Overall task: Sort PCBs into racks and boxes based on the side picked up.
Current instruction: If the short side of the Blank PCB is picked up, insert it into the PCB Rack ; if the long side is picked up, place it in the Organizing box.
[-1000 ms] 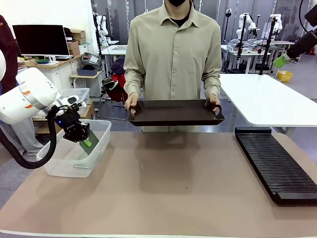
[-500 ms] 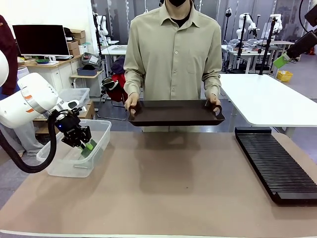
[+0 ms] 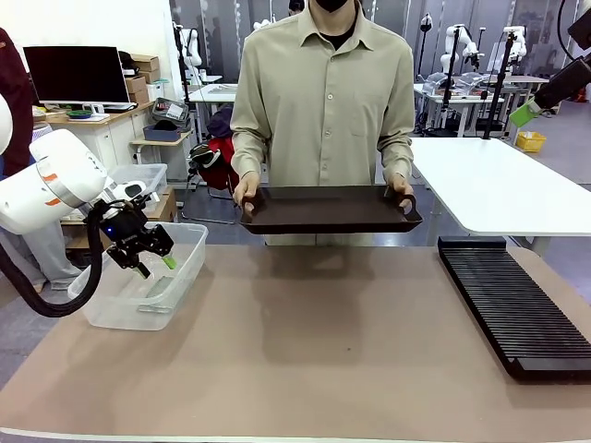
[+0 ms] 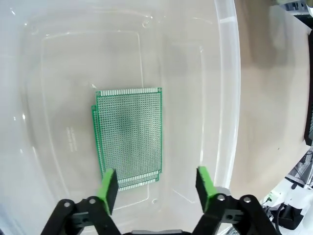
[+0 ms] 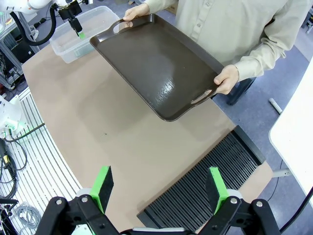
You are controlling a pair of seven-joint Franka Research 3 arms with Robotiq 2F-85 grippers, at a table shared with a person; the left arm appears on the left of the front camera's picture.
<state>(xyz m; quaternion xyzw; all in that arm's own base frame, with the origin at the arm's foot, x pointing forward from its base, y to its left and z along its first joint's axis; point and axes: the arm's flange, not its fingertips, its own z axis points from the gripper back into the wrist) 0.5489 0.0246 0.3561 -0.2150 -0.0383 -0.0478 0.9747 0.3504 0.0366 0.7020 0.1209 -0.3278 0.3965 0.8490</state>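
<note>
Two PCBs lie stacked flat on floor of clear tub, slightly offset; left gripper hovers above them, jaws apart, nothing held; right gripper jaws apart, empty, above black rack; person holds brown tray at far table edge.

White tables and a dark monitor behind

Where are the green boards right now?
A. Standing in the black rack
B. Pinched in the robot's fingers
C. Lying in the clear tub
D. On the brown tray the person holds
C: the two green boards lie flat, stacked, on the bottom of the clear tub, below the open left gripper, which holds nothing.
</note>
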